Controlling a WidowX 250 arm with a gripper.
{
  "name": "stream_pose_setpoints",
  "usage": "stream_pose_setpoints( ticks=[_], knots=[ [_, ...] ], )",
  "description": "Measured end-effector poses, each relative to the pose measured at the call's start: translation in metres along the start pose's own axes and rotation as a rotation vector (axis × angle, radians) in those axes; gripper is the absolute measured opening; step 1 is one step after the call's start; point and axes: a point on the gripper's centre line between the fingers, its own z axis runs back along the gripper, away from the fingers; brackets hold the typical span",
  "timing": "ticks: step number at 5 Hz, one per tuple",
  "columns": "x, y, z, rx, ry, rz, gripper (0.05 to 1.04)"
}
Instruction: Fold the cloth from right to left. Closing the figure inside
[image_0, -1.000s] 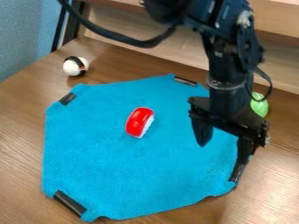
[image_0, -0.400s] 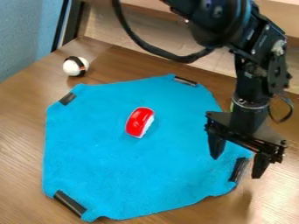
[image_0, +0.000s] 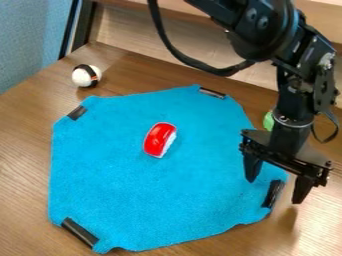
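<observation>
Cloth: The blue cloth (image_0: 153, 195) lay flat and unfolded on the brown worktop (image_0: 23, 165).
Gripper: The gripper (image_0: 274, 192) was released, its two fingers wide apart, at the cloth's right edge. A black strip (image_0: 272, 194) of this edge appeared between them; whether they touched it, I could not tell.
Figure: The red and white figure (image_0: 159, 139) lay near the cloth's middle.
Behind the arm: A green object (image_0: 268, 121) was partly hidden.
Ball: A white and black ball (image_0: 86, 76) sat beyond the cloth.
Room: Farther, there were a wooden panel (image_0: 133, 32) and a blue wall (image_0: 30, 40).

jaws: moved right, now straddling cloth (image_0: 153, 200)'s right edge | green object (image_0: 268, 121): showing left of arm (image_0: 292, 102)
</observation>
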Motion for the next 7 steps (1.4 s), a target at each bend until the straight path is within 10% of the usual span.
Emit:
stream_pose_setpoints(
  ticks=[3, 5, 7],
  knots=[
    [0.003, 0.001, -0.015, 0.019, 0.024, 0.014, 0.950],
    [0.003, 0.008, -0.016, 0.009, 0.028, 0.043, 0.377],
    [0.000, 0.011, -0.015, -0.010, 0.040, 0.049, 0.085]
  ],
)
